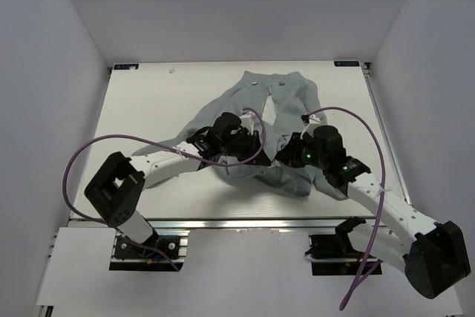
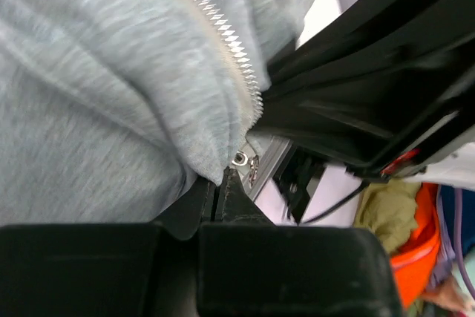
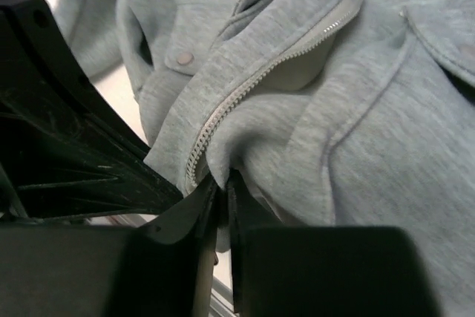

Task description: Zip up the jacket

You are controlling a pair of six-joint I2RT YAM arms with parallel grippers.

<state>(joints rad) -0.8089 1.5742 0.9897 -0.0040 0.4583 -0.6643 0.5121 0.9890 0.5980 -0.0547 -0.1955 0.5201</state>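
Observation:
The light grey jacket lies spread on the table, its lower hem bunched between the two arms. My left gripper is shut on the jacket's bottom edge beside the silver zipper teeth; the metal zipper end sits just past its fingertips. My right gripper is shut on the opposite hem fold, next to the other row of zipper teeth. A snap on a flap pocket shows above. The two grippers face each other, nearly touching.
The white table has an aluminium rail along its near edge. Purple cables loop from both arms. The right arm's black body fills the left wrist view's right side. White walls enclose the table.

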